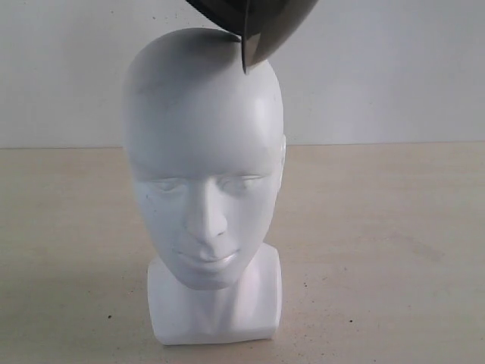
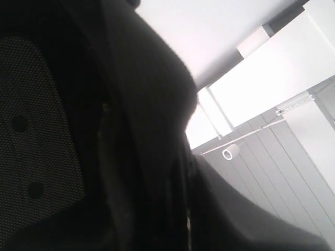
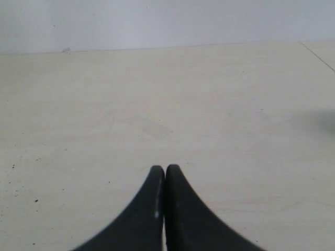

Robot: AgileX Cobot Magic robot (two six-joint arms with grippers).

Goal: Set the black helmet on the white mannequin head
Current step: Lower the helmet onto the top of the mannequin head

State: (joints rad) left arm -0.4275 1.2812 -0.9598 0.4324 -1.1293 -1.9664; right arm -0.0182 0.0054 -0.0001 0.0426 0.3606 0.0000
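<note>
The white mannequin head (image 1: 204, 152) stands upright on its blocky neck base in the middle of the table, face toward the camera. The black helmet (image 1: 258, 19) hangs at the top edge of the exterior view, tilted, with the lower edge of its smoky visor (image 1: 254, 45) just over the right side of the crown. In the left wrist view the helmet's dark shell (image 2: 131, 104) and mesh padding (image 2: 36, 130) fill the picture right at my left gripper (image 2: 183, 209), which is closed on the helmet's rim. My right gripper (image 3: 165, 170) is shut and empty, low over the bare table.
The beige tabletop (image 1: 379, 227) spreads around the head, with a plain white wall (image 1: 394, 68) behind it. Past the helmet, the left wrist view shows white panels and a thin rail with a small white roller (image 2: 229, 152).
</note>
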